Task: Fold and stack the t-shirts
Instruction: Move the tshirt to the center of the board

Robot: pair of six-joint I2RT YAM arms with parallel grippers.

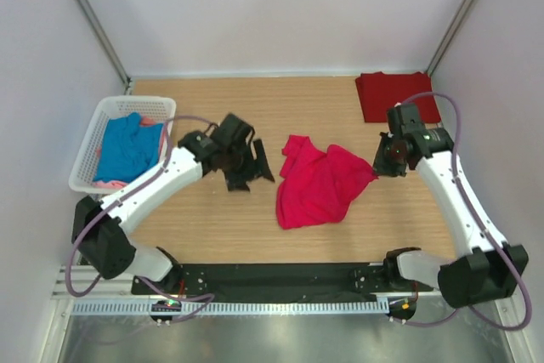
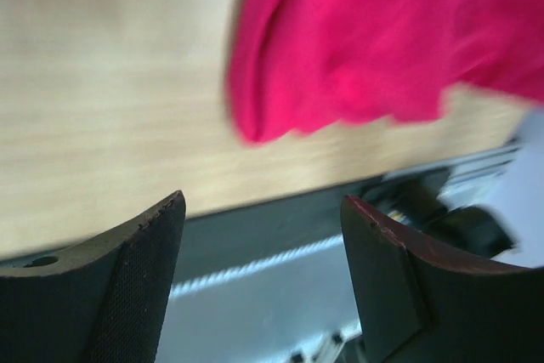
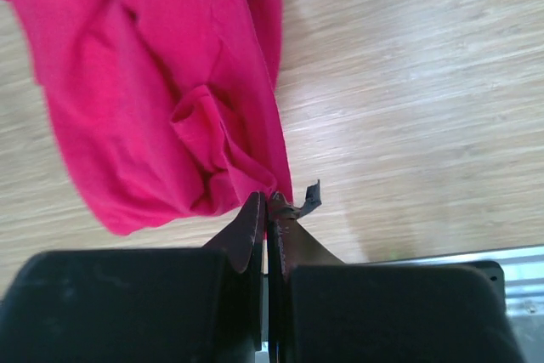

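- The right gripper (image 3: 268, 201) has its jaws pressed together on a corner of the bright pinkish-red t-shirt (image 1: 319, 183). The cloth trails from its fingertips toward the other arm and lies crumpled and bunched on the table (image 1: 212, 231), not spread flat. No fold has been made in it yet.
- The left gripper (image 2: 263, 210) stands spread wide with nothing between its fingers. The same shirt's loose edge lies just ahead of it, not touching. I judge it needs a hold on that edge before the shirt can be pulled flat.
- Well apart on the left gripper's outer side, the white basket (image 1: 85, 159) holds a blue t-shirt (image 1: 127, 146). A pale pink t-shirt (image 1: 151, 121) peeks out beside it. Both are heaped and unfolded, so they are left to do.
- Beyond the right gripper, toward the far edge, a darker red t-shirt (image 1: 395, 95) lies as a flat, squared-off rectangle. It looks like the one finished piece and the base of the stack.
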